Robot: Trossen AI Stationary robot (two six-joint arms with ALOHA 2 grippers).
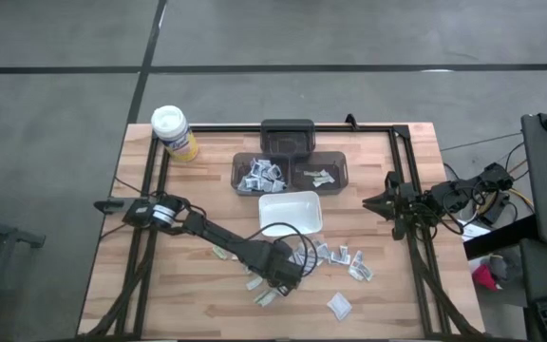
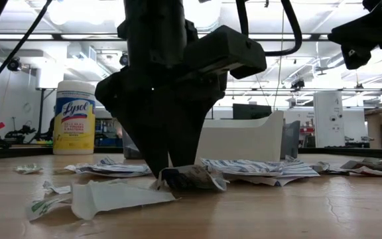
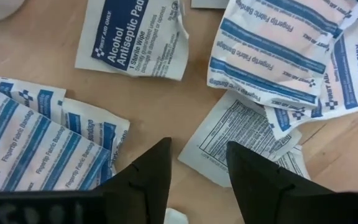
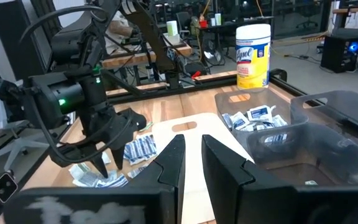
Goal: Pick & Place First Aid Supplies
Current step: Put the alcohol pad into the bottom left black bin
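- High view puts the job partway through: some first aid packets (image 1: 259, 174) already lie in the left compartment of the dark divided bin (image 1: 238, 163), a few greenish ones (image 1: 319, 177) lie in its right compartment, and many packets remain loose on the wooden table (image 1: 160, 294).
- Loose packets (image 1: 338, 254) are scattered in front of the white tray (image 1: 292, 201), from the table's middle toward its right, with one lying alone nearer the front edge (image 1: 339, 304). I count roughly a dozen still out, though several overlap and the exact number cannot be told.
- In the bin, the left compartment holds perhaps six to eight packets and the right about three; the piles hide the true count.
- One white tray, apparently holding nothing, sits just in front of the bin; one smaller dark container (image 1: 287, 135) stands behind it; one yellow Lysol canister (image 1: 174, 132) stands at the back left corner.
- Left gripper (image 3: 197, 165) is down among the loose packets, its fingers spread apart over the printed back of a packet (image 3: 241, 140), with an alcohol antiseptic wipe (image 3: 135, 34) and fingertip bandages (image 3: 278, 50) close by; nothing is gripped yet.
- Right gripper (image 4: 191, 152) waits above the table's right side, fingers narrowly parted and holding nothing.
- By my judgement, most of the sorting is still to do.
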